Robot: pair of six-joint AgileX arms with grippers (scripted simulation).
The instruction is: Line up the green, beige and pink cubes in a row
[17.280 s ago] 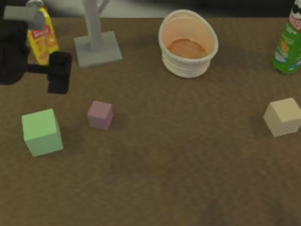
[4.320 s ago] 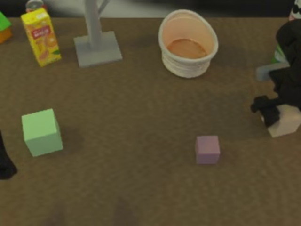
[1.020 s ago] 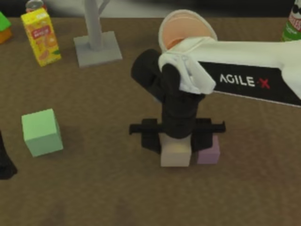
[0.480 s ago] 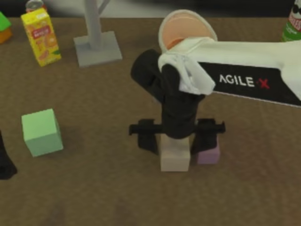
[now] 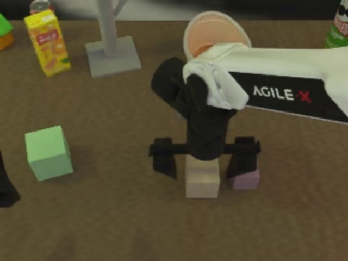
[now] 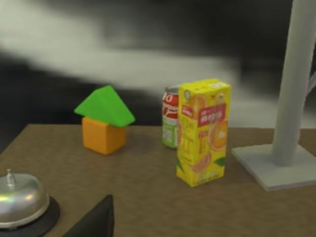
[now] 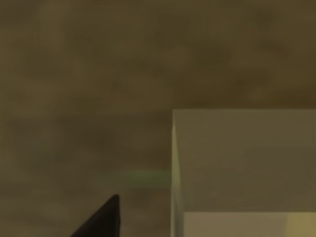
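Right gripper (image 5: 204, 157) sits over the middle of the table, fingers spread wide apart, straddling the beige cube (image 5: 202, 182) with clear gaps on both sides, gripping nothing. Beige cube rests on the table (image 5: 136, 217); pink cube (image 5: 246, 179) is just beside it on the right side, roughly level with it, partly covered by the right-hand finger (image 5: 242, 157), so contact between the two cubes can't be confirmed. Right wrist view shows the beige cube (image 7: 244, 173) close up with one dark fingertip (image 7: 101, 219) off its side, not touching. Green cube (image 5: 48, 153) stands well apart on the left side, not in line with the other two. Left gripper (image 5: 5, 190) is parked at the left edge, mostly out of view; can't tell its finger state. White arm (image 5: 283, 76) comes in from the right and crosses over part of the woven basket (image 5: 209, 32) at the back. Further back: grey stand (image 5: 111, 51), yellow juice carton (image 5: 48, 42) with a soda can (image 6: 170, 123) behind it, green snack can (image 5: 338, 27) at the far right corner. Left wrist view adds an orange block (image 6: 102, 134) with a green wedge (image 6: 104, 106) on top, plus a metal bell (image 6: 19, 200).
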